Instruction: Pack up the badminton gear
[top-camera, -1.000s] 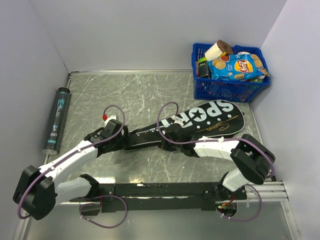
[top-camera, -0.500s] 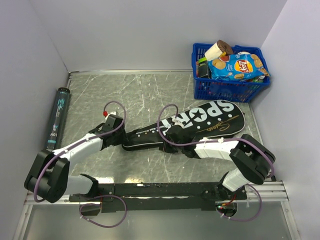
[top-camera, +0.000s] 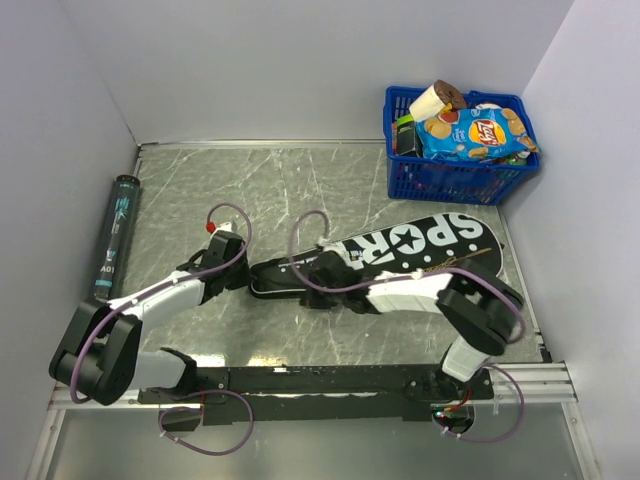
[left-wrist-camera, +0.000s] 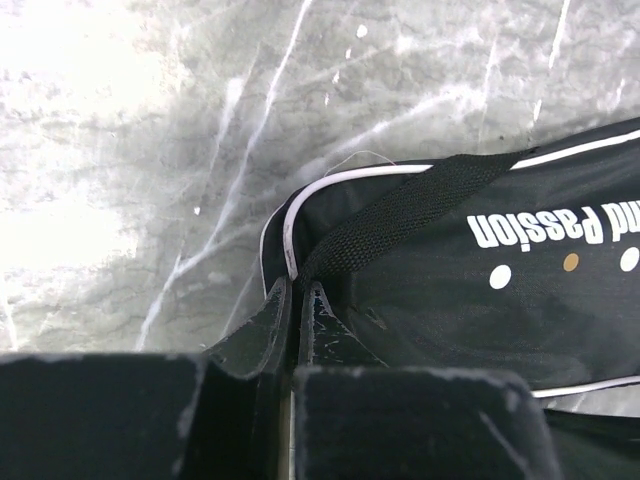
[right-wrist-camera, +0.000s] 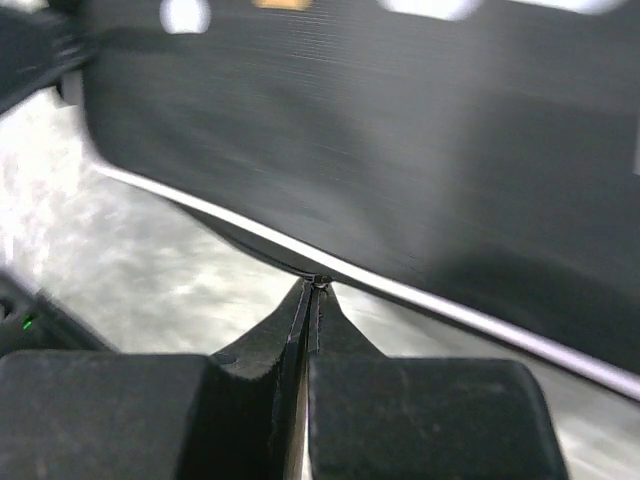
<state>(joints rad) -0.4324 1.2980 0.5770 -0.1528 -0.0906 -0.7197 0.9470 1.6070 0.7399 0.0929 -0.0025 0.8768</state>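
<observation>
The surface (top-camera: 280, 190) is walled on three sides, with most of the free room at the back-left. The cover (top-camera: 420, 248) lies diagonally mid-surface, the tube (top-camera: 113, 238) hugs the left wall and the basket (top-camera: 450, 180) fills the back-right corner. My left pincer (left-wrist-camera: 297, 290) is clamped on the cover's narrow tip. My right pincer (right-wrist-camera: 316, 285) is pinching its white-piped edge. It reads "SPORT" and "Passion".

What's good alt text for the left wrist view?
Left hand pinched shut on the rounded end of the black cover, right where its webbing strap meets the white piping. Grey marbled table fills the rest.
</observation>
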